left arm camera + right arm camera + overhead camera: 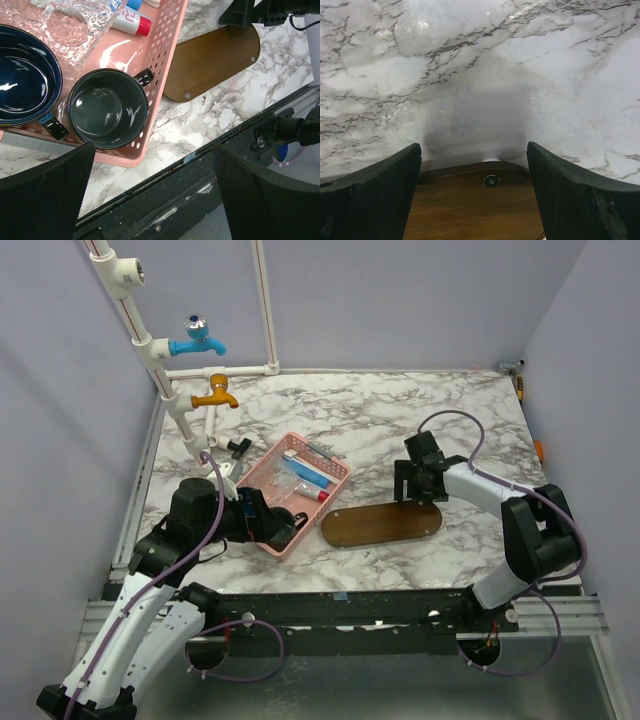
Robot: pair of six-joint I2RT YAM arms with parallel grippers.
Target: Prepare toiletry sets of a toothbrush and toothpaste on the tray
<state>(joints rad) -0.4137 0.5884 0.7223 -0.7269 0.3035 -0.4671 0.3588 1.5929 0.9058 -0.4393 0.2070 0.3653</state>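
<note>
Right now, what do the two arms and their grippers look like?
Left arm and right arm: white links, black joints, a purple cable looping along each. The left gripper has broad black mesh-textured fingers; the right gripper, smooth black ones.

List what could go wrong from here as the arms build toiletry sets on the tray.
1. The open left end effector hangs over the black mug, not the toothpaste; descending here may grab the wrong item.
2. The open right end effector hovers at one end of the tray; it might nudge the tray or block placements.
</note>
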